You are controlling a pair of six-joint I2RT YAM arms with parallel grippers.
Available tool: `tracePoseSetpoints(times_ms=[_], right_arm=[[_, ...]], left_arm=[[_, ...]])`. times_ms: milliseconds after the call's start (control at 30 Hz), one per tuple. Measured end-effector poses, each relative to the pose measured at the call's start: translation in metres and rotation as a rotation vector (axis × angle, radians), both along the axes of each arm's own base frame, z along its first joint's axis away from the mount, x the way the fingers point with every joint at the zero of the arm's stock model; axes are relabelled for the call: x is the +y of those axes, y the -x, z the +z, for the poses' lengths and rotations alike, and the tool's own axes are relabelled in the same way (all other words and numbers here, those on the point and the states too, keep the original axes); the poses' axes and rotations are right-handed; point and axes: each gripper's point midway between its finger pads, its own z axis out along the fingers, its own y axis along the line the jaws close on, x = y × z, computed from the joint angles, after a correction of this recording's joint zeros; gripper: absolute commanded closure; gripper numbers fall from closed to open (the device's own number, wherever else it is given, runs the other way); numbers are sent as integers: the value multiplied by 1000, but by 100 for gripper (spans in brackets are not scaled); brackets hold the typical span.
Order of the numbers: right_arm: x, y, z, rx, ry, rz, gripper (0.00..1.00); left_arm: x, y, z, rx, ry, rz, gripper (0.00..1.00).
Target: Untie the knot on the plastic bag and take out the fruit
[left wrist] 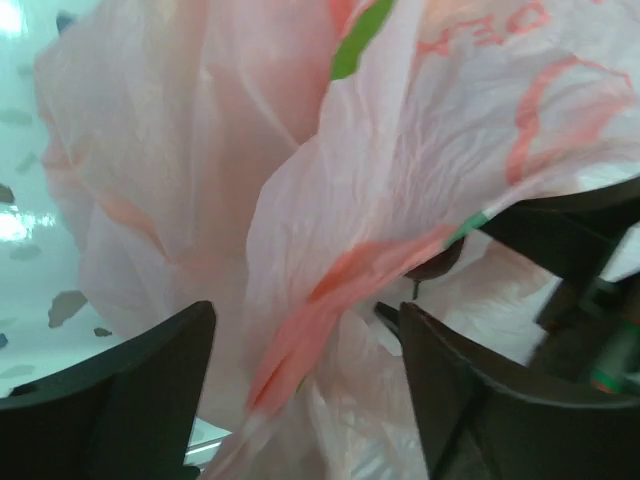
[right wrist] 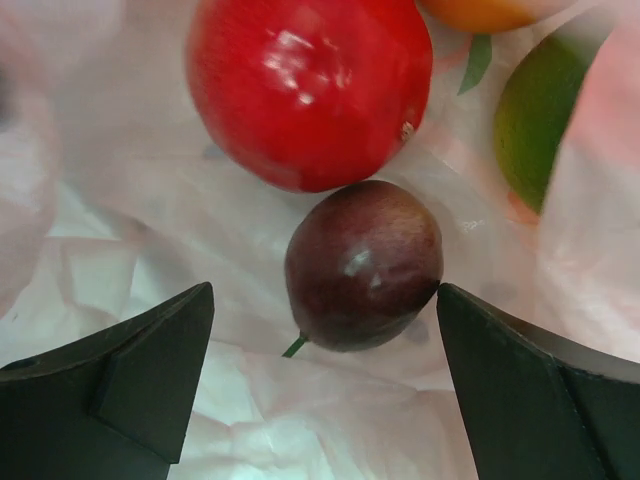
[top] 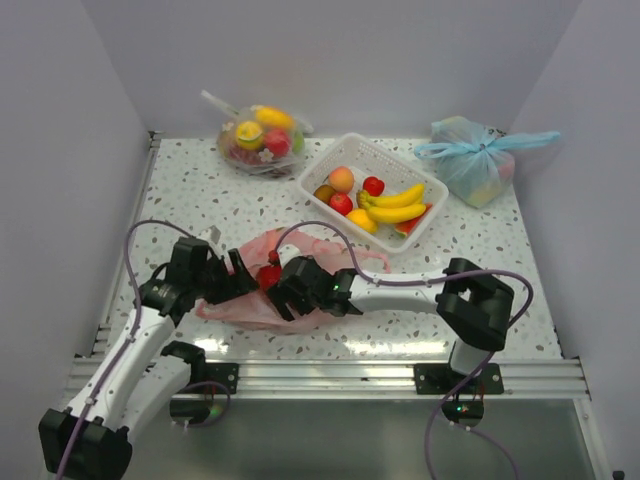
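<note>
The pink plastic bag (top: 250, 308) lies crumpled on the table in front of both arms; no knot shows. My left gripper (top: 243, 272) is at its left side, jaws apart, with a fold of pink film (left wrist: 420, 150) hanging between the fingers (left wrist: 150, 370). My right gripper (top: 279, 286) is open and reaches into the bag's mouth. In the right wrist view a dark purple fruit (right wrist: 365, 265) lies on the film (right wrist: 300, 420) between the open fingers, close to the right fingertip (right wrist: 470, 330). A red apple (right wrist: 310, 85) sits just behind it, with an orange (right wrist: 480, 8) and a green fruit (right wrist: 535, 110) beyond.
A white basket (top: 318, 170) behind the bag holds bananas, a peach, red fruits and a watermelon slice. A clear bag of fruit (top: 260, 138) stands at the back left. A light blue tied bag (top: 475, 160) stands at the back right. Walls close the sides.
</note>
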Motion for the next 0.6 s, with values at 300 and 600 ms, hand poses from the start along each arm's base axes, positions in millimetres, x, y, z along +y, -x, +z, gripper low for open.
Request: tracePoseSetpoints(times_ms=[300,600], right_arm=[[0,0,-13,18,14,-20,7],[5,0,-13,32,-31,-51,4]], left_arm=[[0,-7,92,-190,77,61,5],[-7,14,86,-105,156,82,5]])
